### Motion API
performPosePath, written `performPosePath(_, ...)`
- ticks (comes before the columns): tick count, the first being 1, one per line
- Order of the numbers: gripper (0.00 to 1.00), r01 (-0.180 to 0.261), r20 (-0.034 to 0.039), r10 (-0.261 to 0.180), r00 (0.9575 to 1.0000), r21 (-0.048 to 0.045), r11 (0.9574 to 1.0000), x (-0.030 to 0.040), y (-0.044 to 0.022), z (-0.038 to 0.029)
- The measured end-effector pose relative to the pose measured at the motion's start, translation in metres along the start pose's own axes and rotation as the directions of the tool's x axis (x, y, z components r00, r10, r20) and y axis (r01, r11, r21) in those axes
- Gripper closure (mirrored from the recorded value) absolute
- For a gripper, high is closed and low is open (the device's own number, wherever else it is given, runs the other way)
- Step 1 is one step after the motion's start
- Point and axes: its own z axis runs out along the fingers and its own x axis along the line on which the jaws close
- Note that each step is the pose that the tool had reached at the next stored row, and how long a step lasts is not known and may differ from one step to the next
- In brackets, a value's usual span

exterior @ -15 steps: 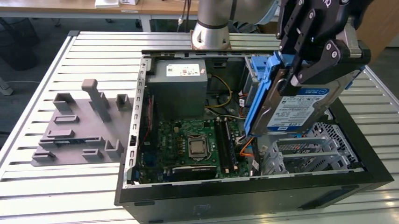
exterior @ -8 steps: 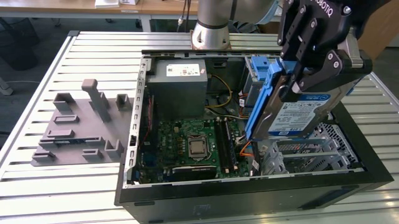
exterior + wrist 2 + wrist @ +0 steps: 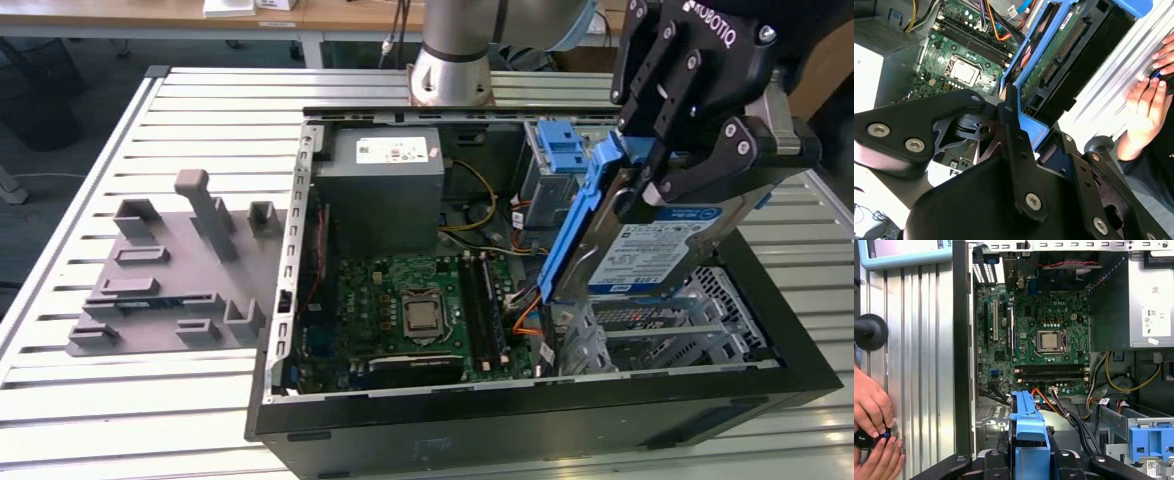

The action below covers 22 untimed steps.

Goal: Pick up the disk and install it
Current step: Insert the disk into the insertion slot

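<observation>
One black gripper (image 3: 663,190) hangs at the exterior view's right, over the open computer case (image 3: 534,420). Its fingers are pinched onto the upper part of the disk (image 3: 651,255). The disk stands steeply tilted, almost on edge, with its blue-and-white label facing the camera and a blue rail running down its side. Its lower end reaches the metal drive cage (image 3: 694,335) in the case's corner; whether the two touch I cannot tell. Deeper in the case sit the grey power supply box (image 3: 384,190) and a blue latch (image 3: 558,150), with the green motherboard (image 3: 414,310) between them and the camera. A grey fixture (image 3: 167,270) rests on the slatted table (image 3: 160,400), well apart from the case at the exterior view's left.

In the second wrist view the gripper (image 3: 1024,127) has its dark linkage in the foreground, clamped on the disk (image 3: 1059,70), whose connector edge and blue rail point toward the motherboard (image 3: 961,65). A person's hand (image 3: 1146,112) lies on the table beside the case.

In the first wrist view the gripper (image 3: 1029,464) grips the disk (image 3: 1028,425) by its blue rail. The motherboard (image 3: 1039,335), power supply box (image 3: 1149,300) and blue latch (image 3: 1149,440) lie beyond. A hand (image 3: 871,405) rests on the table (image 3: 924,365), touching a black knob (image 3: 864,439).
</observation>
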Motion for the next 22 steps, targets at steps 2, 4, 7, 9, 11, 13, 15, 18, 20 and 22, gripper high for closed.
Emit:
performPosePath(2,0.64,0.0,0.0003,0.0,1.0,0.0001,1.0,0.0,0.0,0.0002)
performPosePath(4,0.64,0.0,0.0003,0.0,1.0,0.0001,1.0,0.0,0.0,0.0002)
performPosePath(7,0.64,0.0,0.0006,0.0,1.0,0.0001,1.0,0.0005,0.0,0.0005)
performPosePath(9,0.64,0.0,0.0002,0.0,1.0,0.0001,1.0,0.0019,-0.0001,0.0008)
performPosePath(11,0.64,0.0,0.0004,0.0,1.0,0.0001,1.0,0.0036,-0.0004,0.0019)
performPosePath(13,0.64,0.0,0.0004,0.0,1.0,0.0001,1.0,0.0045,-0.0015,0.0029)
performPosePath(15,0.64,0.0,0.0002,0.0,1.0,0.0001,1.0,0.0047,-0.0038,0.0037)
performPosePath(18,0.64,0.0,0.0003,0.0,1.0,0.0001,1.0,0.0048,-0.0073,0.0048)
performPosePath(20,0.64,0.0,0.0001,0.0,1.0,0.0,1.0,0.0047,-0.0097,0.0053)
performPosePath(22,0.64,0.0,0.0001,0.0,1.0,0.0001,1.0,0.0047,-0.0116,0.0056)
